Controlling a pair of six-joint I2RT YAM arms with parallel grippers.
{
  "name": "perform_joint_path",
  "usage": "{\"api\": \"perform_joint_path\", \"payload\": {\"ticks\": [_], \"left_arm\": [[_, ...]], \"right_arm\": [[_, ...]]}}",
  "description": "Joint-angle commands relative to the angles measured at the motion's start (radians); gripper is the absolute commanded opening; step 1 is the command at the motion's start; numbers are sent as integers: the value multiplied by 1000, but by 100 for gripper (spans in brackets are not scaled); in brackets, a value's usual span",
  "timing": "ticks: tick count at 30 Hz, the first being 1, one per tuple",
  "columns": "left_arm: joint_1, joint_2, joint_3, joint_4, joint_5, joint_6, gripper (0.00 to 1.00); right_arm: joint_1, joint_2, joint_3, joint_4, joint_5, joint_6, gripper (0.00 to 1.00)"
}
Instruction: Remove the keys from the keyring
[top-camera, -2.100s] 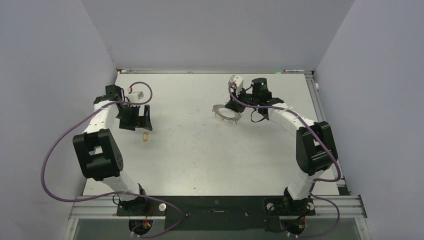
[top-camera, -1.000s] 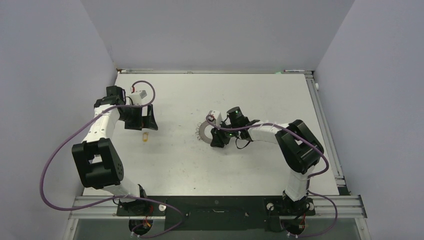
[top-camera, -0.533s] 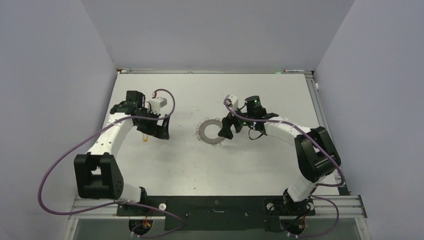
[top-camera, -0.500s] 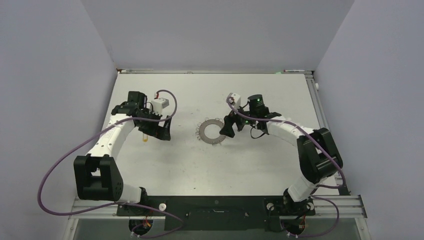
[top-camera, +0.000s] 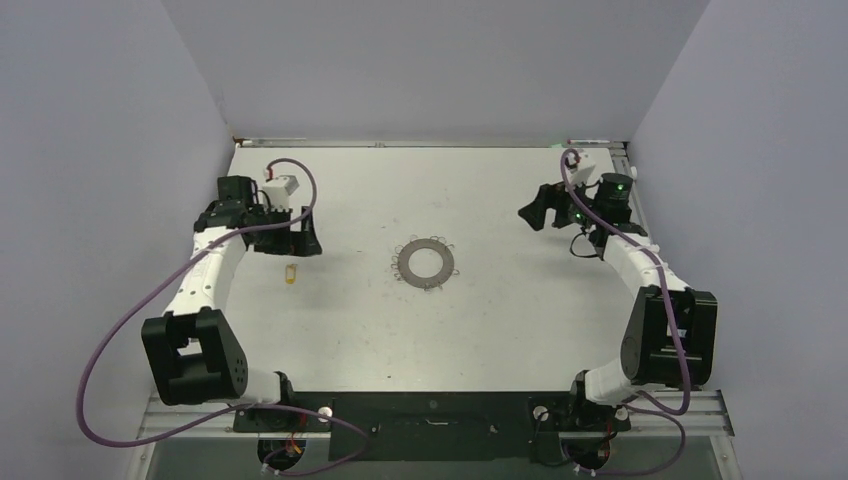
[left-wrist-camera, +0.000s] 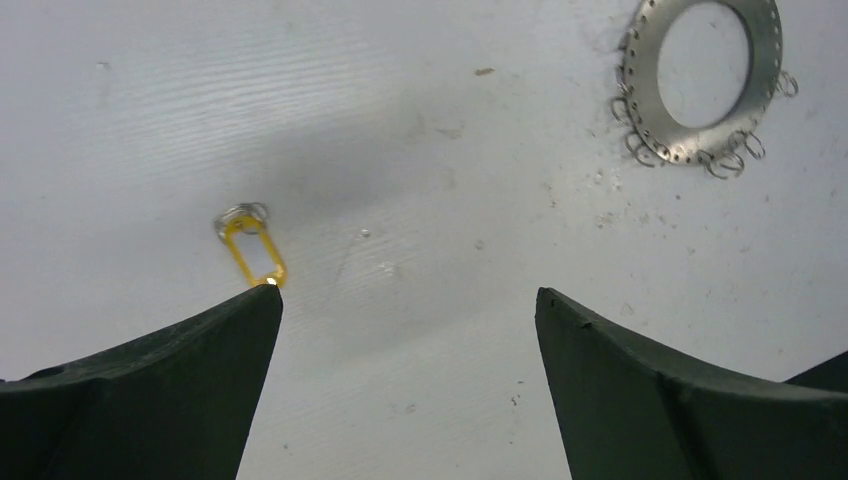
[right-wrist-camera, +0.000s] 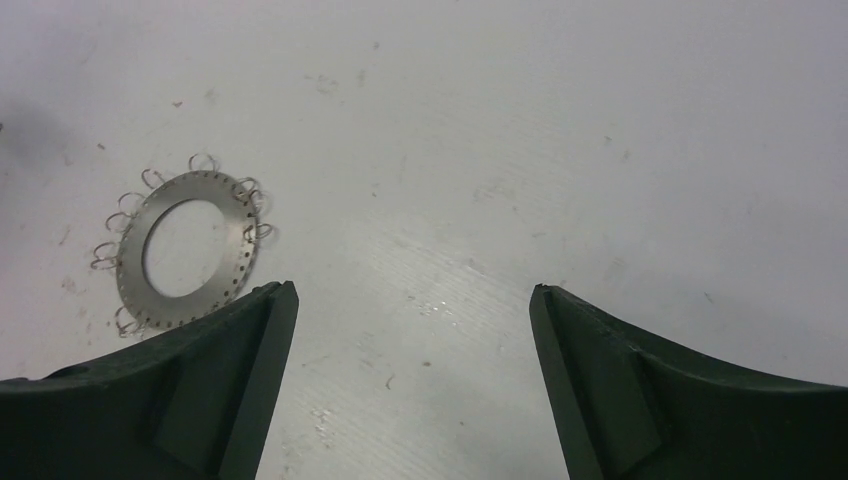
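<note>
The grey keyring (top-camera: 426, 263) lies flat near the table's middle, thin wire loops around its rim; it also shows in the left wrist view (left-wrist-camera: 702, 80) and the right wrist view (right-wrist-camera: 190, 248). One small yellow key (top-camera: 290, 273) lies apart from it on the left, a tiny silver loop at one end (left-wrist-camera: 253, 250). My left gripper (top-camera: 303, 240) hovers just above and behind the key, open, nothing between its fingers (left-wrist-camera: 405, 300). My right gripper (top-camera: 535, 208) is raised at the far right, open and empty (right-wrist-camera: 412, 292), well away from the keyring.
White table with a metal rail along the back edge (top-camera: 420, 143) and down the right side (top-camera: 645, 250). Lilac walls enclose the left, back and right. Purple cables loop off both arms.
My right gripper let go of the keyring, opened, and swung back to the far right. My left gripper reached toward the centre, then drew back to the left above the key.
</note>
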Motion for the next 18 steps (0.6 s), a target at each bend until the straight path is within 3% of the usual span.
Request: {"api": "perform_joint_path", "payload": {"ticks": [1, 8, 18], "left_arm": [[98, 53, 97, 116, 31, -73, 96], [104, 106, 158, 202, -159, -112, 96], [106, 74, 122, 233, -200, -106, 96]], "right_arm": [[-94, -34, -61, 121, -4, 101, 90], [-121, 7, -105, 145, 25, 41, 90], [-121, 33, -108, 143, 35, -2, 90]]}}
